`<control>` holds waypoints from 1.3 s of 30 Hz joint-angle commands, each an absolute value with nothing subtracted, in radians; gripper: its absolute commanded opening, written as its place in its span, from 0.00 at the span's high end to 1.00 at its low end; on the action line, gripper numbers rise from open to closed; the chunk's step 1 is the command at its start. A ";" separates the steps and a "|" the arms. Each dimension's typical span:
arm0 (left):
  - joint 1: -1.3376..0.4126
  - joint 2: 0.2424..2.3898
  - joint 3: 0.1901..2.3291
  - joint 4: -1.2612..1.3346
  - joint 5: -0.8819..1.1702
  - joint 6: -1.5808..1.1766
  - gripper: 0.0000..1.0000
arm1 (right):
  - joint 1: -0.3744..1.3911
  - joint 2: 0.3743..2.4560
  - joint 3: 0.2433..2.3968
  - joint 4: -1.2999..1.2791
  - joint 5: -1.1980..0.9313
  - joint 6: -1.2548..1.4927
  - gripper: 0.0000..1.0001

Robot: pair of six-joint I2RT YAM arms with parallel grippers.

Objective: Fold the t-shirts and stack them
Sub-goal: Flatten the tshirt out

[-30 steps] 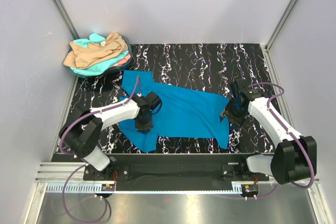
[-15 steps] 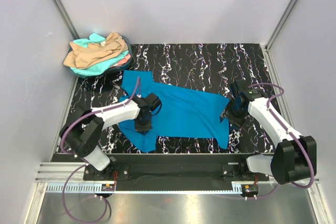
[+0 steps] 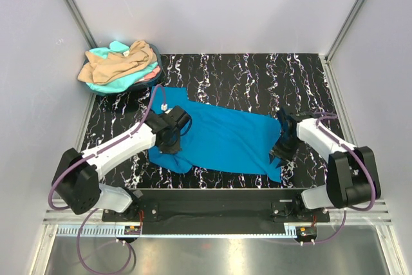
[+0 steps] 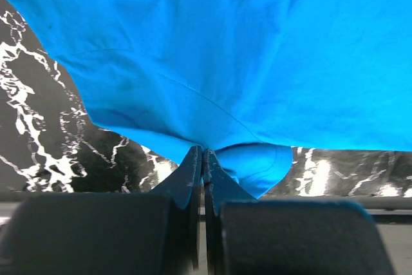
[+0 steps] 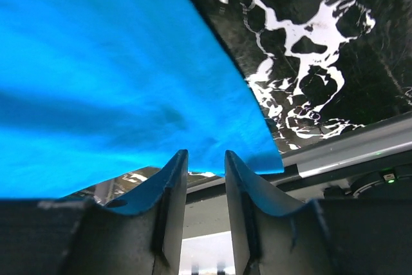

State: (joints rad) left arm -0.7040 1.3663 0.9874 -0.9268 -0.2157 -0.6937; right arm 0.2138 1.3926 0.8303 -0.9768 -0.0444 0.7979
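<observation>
Tension matters: blue t-shirt [image 3: 222, 134] lies spread on the bench [image 3: 257, 75], left claw [image 4: 203, 152] pinched shut on its 8 o'clock edge, right claw [image 5: 206, 156] part-open at the 4 o'clock corner. I'd close it, then lift evenly.

Item count, by kind.
T-shirts, four visible: one blue t-shirt [image 3: 225, 136], plus one tan t-shirt [image 3: 116, 62], one mint t-shirt [image 3: 106, 86] and one coral t-shirt [image 3: 151, 73] in one heap; any hidden beneath cannot be counted. Arms, two: left arm [image 3: 122, 146], right arm [image 3: 322, 134]. Grippers, two: left gripper [image 4: 203, 156], right gripper [image 5: 206, 159]. Table [image 3: 257, 75], one.
</observation>
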 commanded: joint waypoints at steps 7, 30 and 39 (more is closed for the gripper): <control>-0.608 1.391 0.976 -0.936 -0.189 -0.566 1.00 | 0.213 1.400 0.753 -0.916 -0.074 0.853 0.58; -0.571 1.431 0.877 -0.867 -0.104 -0.600 0.79 | 0.213 1.615 0.842 -0.841 -0.092 0.790 0.57; -0.569 1.384 0.870 -0.903 -0.123 -0.617 0.93 | 0.213 1.623 0.839 -0.836 -0.086 0.779 0.57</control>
State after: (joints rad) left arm -0.5739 1.4376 0.8742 -0.8814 -0.1123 -0.6044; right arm 0.2131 1.6024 0.8253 -0.9001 -0.1066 0.7849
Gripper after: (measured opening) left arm 0.090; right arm 0.426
